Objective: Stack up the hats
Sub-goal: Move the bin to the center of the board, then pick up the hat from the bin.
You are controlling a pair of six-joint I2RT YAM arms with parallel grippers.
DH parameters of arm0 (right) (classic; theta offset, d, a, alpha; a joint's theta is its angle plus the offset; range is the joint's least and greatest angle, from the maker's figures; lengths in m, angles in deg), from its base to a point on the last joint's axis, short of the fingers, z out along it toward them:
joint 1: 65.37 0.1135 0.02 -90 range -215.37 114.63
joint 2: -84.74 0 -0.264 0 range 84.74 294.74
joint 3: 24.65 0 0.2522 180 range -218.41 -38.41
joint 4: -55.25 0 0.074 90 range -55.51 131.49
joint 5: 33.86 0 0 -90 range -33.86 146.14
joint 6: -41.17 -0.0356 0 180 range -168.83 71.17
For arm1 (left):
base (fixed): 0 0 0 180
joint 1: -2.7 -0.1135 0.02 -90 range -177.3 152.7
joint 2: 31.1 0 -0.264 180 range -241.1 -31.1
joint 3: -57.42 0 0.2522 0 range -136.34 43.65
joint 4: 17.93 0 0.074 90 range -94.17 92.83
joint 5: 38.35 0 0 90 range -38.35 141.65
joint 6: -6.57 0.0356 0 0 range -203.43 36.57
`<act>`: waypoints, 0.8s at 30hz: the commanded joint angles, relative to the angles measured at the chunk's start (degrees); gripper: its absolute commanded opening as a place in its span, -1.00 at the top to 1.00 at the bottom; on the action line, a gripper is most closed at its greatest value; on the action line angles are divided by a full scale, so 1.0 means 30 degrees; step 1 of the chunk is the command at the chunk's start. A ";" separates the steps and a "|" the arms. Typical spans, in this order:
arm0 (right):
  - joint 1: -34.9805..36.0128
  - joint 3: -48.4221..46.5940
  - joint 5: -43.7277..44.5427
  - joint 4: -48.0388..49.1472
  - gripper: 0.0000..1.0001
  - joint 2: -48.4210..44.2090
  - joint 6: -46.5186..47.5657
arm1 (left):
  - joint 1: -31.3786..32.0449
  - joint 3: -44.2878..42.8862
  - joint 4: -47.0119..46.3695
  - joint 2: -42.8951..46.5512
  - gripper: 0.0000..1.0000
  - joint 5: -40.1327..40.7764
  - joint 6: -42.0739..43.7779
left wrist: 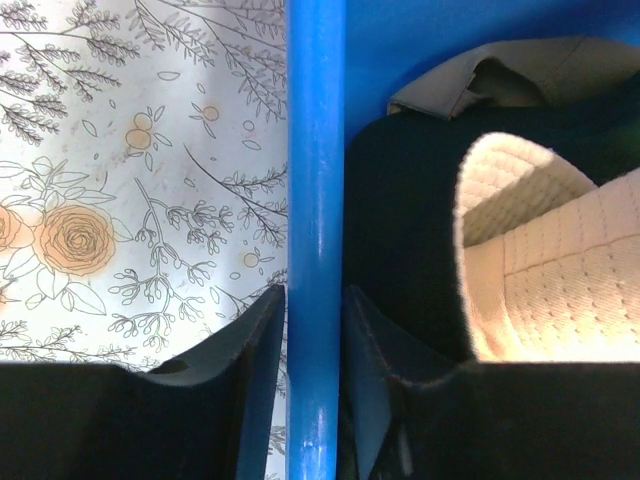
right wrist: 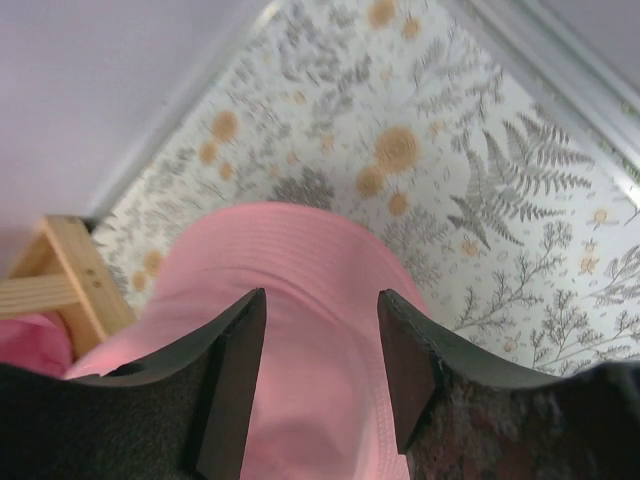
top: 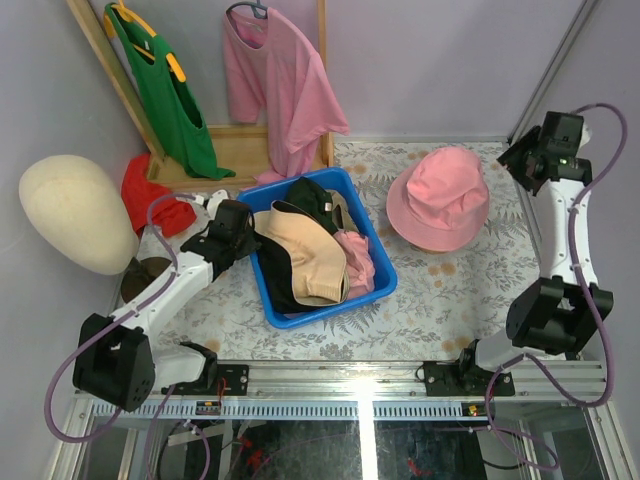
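A blue bin in the middle holds several hats: a tan cap on top, a black hat behind it and a pink cap on the right. A pink bucket hat lies crown up on the table to the right. My left gripper straddles the bin's left rim, its jaws slightly open around it. The tan cap and black hat lie just inside. My right gripper hangs open and empty above the pink bucket hat.
A cream mannequin head stands at the far left beside a red cloth. A wooden rack at the back holds a green T-shirt and a pink T-shirt. Walls close in on the left, back and right.
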 commanded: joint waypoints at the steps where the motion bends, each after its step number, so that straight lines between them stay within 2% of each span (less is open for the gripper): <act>1: -0.0121 -0.2790 0.0321 -0.0435 -0.12 -0.1944 0.0280 | -0.0303 -0.0809 -0.0212 0.0857 0.31 0.0998 0.0189; 6: -0.0097 -0.4414 -0.0821 -0.0875 -0.12 -0.2902 0.0582 | -0.0392 -0.1348 -0.0067 0.1111 -0.03 0.0755 0.0355; 11: 0.0705 -0.5097 -0.2687 -0.1006 -0.17 -0.3670 0.0879 | -0.0393 -0.1881 0.0196 0.1327 -0.13 0.0363 0.0350; 14: 0.2896 -0.5537 -0.2353 -0.1106 -0.18 -0.3903 0.1442 | -0.0386 -0.2074 0.0393 0.1768 -0.15 0.0262 0.0245; 20: 0.9381 -0.6253 -0.0253 -0.1603 -0.18 -0.3163 0.1997 | -0.0404 -0.2309 0.0556 0.2833 -0.18 -0.0141 -0.0131; 24: 1.2878 -0.5785 0.0938 -0.1228 -0.18 -0.2598 0.1932 | -0.0417 -0.2531 0.0728 0.3512 -0.19 -0.0443 -0.0289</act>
